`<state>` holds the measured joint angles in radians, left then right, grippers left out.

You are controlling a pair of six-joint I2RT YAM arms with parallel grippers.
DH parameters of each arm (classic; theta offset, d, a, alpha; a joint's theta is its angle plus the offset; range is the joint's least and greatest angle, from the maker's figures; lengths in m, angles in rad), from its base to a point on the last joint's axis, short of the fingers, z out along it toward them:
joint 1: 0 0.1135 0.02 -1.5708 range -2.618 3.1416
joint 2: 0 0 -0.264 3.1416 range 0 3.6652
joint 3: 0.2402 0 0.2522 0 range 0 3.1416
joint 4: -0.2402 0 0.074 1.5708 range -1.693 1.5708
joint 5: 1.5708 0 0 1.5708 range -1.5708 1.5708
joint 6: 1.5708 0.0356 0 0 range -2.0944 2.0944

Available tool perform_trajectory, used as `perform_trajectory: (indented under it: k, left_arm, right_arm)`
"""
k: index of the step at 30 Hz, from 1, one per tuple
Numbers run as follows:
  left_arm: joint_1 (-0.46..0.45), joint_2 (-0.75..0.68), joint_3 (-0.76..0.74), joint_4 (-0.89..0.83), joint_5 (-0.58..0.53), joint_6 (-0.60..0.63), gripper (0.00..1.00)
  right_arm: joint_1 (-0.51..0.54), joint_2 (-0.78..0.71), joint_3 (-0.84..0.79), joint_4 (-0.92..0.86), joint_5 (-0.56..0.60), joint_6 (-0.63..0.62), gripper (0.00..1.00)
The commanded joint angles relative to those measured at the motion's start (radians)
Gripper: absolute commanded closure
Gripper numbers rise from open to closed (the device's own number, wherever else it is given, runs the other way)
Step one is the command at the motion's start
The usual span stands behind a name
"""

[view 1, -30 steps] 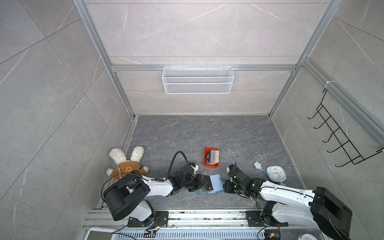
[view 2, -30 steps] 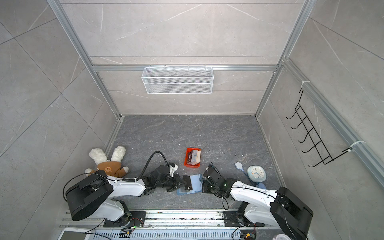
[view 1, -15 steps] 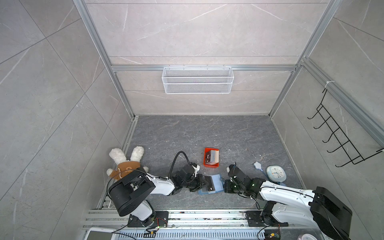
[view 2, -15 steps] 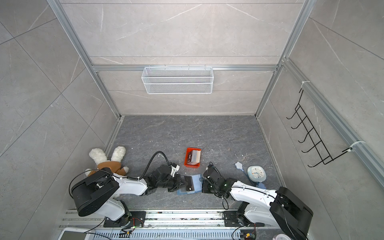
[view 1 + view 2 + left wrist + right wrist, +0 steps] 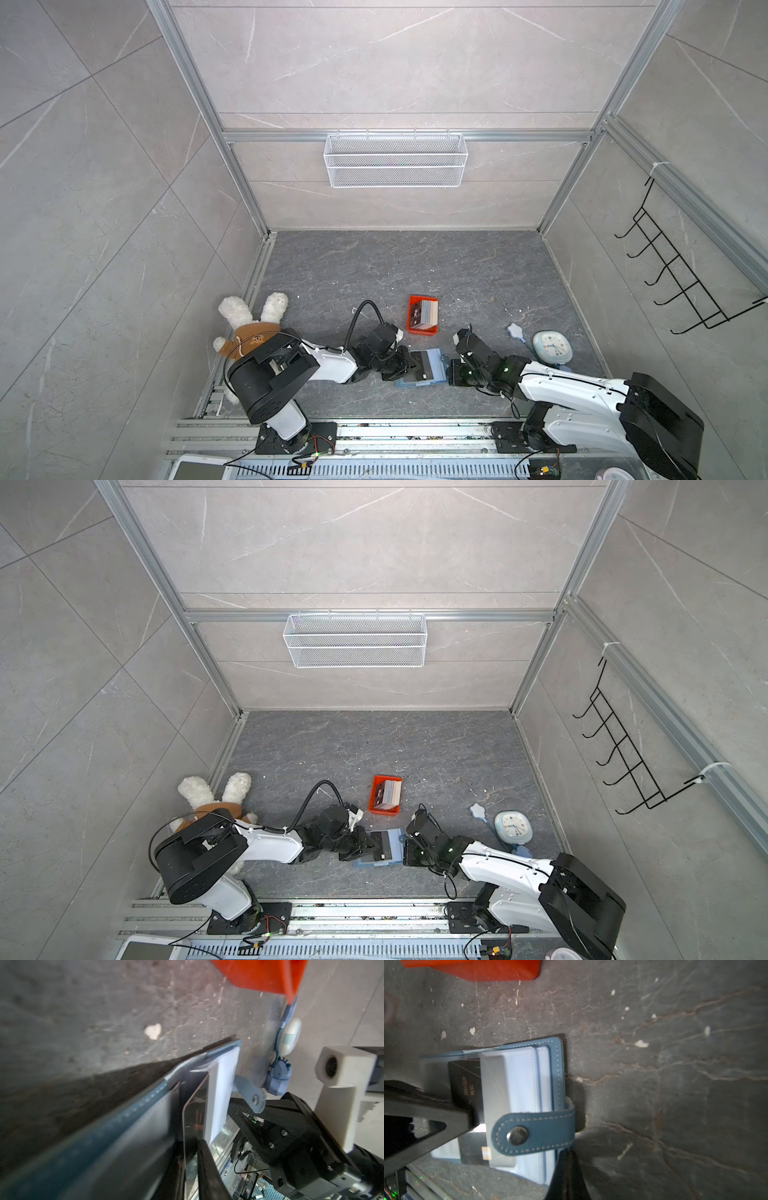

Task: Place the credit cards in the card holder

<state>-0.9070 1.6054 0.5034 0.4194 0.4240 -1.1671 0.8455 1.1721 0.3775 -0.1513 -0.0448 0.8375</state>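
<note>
I'd worry the half-seated credit card [image 5: 465, 1084] backs out of the card holder [image 5: 557, 1074] if left gripper [image 5: 405, 365] (jaws unclear) lets go; right gripper [image 5: 452, 369] closed.

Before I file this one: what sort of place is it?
Probably a purpose-built robot test booth: pale stone-look wall panels in silver aluminium framing, a white wire-mesh basket on the back wall, and a slotted metal mounting rail along the front.

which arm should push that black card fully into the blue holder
Left. The left pincer sits at the exposed end of the credit card, partly inside a clear pocket of the card holder; the right pincer, shut, is at its opposite edge.
</note>
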Motion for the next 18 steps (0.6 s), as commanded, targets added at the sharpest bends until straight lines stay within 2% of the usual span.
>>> perform_trajectory:
  k: [1, 8, 18]
  left_arm:
    - [0.002, -0.013, 0.036, -0.144, -0.041, 0.043, 0.79]
    - [0.003, -0.053, 0.100, -0.354, -0.101, 0.098, 0.73]
    - [0.003, -0.071, 0.146, -0.499, -0.160, 0.122, 0.74]
  right_arm:
    - [-0.002, 0.038, -0.020, -0.050, 0.028, 0.001, 0.95]
    - [-0.001, 0.054, -0.017, -0.051, 0.033, -0.001, 0.96]
    - [-0.001, 0.066, -0.009, -0.059, 0.037, -0.007, 0.96]
